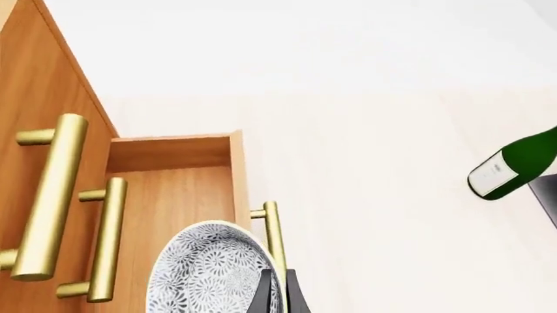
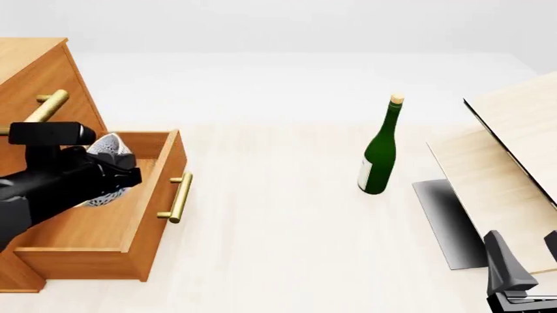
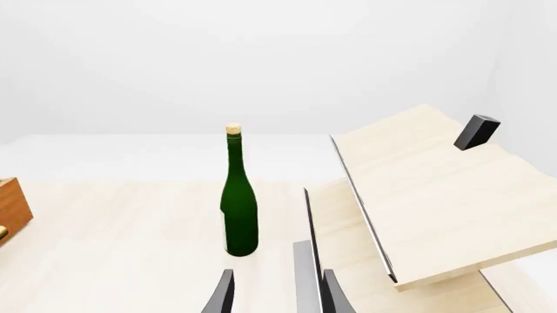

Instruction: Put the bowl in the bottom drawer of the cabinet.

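At the near right corner of the table (image 2: 287, 235), the right gripper (image 2: 522, 264) sat idle with its fingers spread and nothing between them; its wrist view looked out past those fingers toward the green bottle (image 3: 239, 205). Beside that gripper, a pale board (image 2: 513, 169) leaned up on the right side. Farther in, the bottle stood upright near the middle of the table, well apart from both arms.

On the left side, the left gripper (image 1: 276, 297) held the bowl (image 1: 209, 270) over the bottom drawer (image 2: 152, 195), which was pulled open from the cabinet (image 2: 35, 78). One dark finger (image 1: 265, 293) lay inside the bowl's rim, so the gripper appeared pinched on that rim. The bowl was tilted, with its patterned inside facing the wrist camera, close to the drawer's front wall and brass handle (image 1: 274, 238). Whether it already touched the drawer floor could not be told.

The step in hand looked like the placing itself. The next move likely called for lowering the bowl until it rested flat on the drawer's wooden bottom, then parting the fingers and lifting clear without catching the rim or the front wall.
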Robot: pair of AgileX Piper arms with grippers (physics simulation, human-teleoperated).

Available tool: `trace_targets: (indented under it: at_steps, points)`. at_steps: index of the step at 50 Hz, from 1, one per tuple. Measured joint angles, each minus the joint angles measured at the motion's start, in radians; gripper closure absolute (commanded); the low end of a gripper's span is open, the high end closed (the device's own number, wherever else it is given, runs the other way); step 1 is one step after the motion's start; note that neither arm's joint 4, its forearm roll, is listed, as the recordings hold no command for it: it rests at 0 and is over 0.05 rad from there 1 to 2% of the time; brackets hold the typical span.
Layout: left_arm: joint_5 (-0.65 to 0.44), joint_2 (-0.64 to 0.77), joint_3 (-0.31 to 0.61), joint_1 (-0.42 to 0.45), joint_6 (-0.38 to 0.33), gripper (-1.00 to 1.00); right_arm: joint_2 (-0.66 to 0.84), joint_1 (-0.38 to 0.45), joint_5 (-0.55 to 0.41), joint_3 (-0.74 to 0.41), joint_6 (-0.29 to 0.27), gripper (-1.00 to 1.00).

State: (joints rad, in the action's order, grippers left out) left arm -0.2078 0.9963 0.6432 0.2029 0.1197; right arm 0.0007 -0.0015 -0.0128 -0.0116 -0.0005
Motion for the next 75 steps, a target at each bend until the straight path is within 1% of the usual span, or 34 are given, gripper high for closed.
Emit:
trace_targets:
  at_steps: [16,33,75]
  points:
    - [-0.001,-0.002,-0.029,-0.023,0.015,1.0,0.0,0.0,0.0,0.0,0.0,-1.0]
    - [0.046,0.033,-0.082,-0.053,0.022,1.0,0.0,0.0,0.0,0.0,0.0,-1.0]
    - [0.126,0.122,-0.133,-0.145,-0.042,1.0,0.0,0.0,0.0,0.0,0.0,-1.0]
